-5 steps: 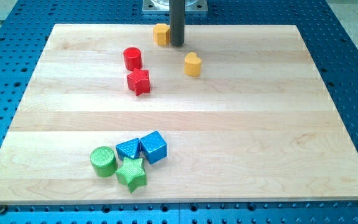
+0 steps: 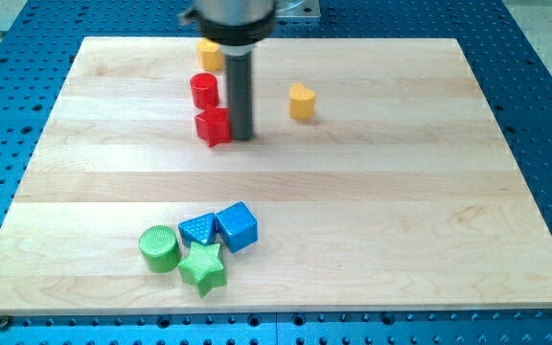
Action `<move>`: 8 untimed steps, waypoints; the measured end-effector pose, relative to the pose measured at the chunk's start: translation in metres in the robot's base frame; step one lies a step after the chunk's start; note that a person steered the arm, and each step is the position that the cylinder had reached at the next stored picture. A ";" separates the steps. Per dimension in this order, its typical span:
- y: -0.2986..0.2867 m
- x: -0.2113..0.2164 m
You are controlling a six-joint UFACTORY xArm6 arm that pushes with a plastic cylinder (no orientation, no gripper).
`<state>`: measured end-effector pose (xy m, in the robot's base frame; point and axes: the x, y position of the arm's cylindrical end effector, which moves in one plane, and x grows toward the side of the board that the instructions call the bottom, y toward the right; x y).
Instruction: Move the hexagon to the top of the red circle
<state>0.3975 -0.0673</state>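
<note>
The yellow hexagon [image 2: 208, 55] sits near the view's top edge of the wooden board [image 2: 401, 192], just above the red circle [image 2: 204, 91] and close to it. A red star [image 2: 213, 126] lies just below the red circle. My tip [image 2: 241, 137] rests on the board right against the red star's right side, below and to the right of the red circle. The rod's upper part hides the hexagon's right edge.
A yellow heart [image 2: 301, 101] lies to the right of my tip. Near the view's bottom left stands a cluster: a green circle [image 2: 159, 248], a green star [image 2: 202, 267], a blue block [image 2: 197, 230] and a blue cube [image 2: 237, 226].
The yellow hexagon has slid left, now above the red circle. My tip has moved down and slightly left, from beside the hexagon to beside the red star.
</note>
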 end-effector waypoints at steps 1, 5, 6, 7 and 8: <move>0.001 0.011; 0.088 -0.075; 0.121 -0.075; 0.091 -0.089; 0.081 -0.089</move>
<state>0.3081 0.0141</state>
